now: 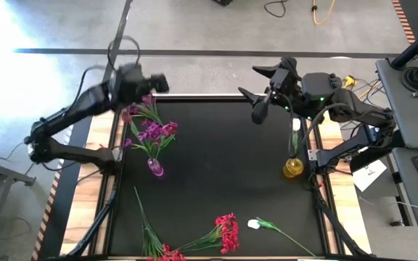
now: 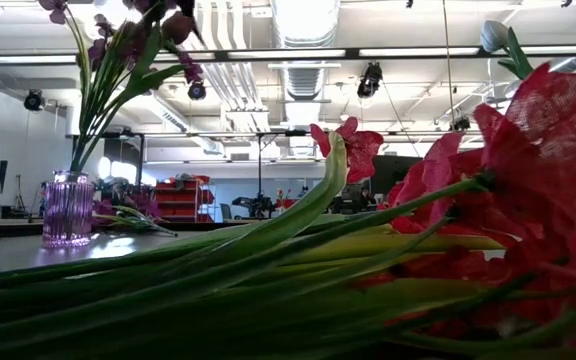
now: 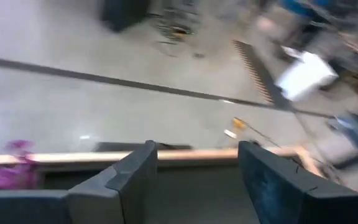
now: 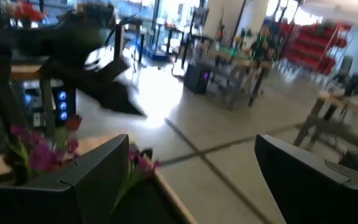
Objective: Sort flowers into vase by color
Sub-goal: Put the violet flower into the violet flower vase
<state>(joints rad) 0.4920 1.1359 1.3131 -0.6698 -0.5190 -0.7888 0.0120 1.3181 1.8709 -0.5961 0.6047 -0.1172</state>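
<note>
Jaws spread wide and holding nothing, the left gripper hangs over the far-left edge of the black bench, just above the tops of the purple flowers. The right gripper, its jaws likewise parted and empty, is raised over the far-right part of the bench, well apart from the left. The purple flowers stand upright in a small purple glass vase on the left side of the bench. A yellow glass vase stands on the right side, holding a single green stem. Loose red flowers lie flat along the near edge, their green stems trailing left, with another red cluster at the very near edge. A white tulip bud lies just right of the red flowers, its stem running toward the near-right corner.
</note>
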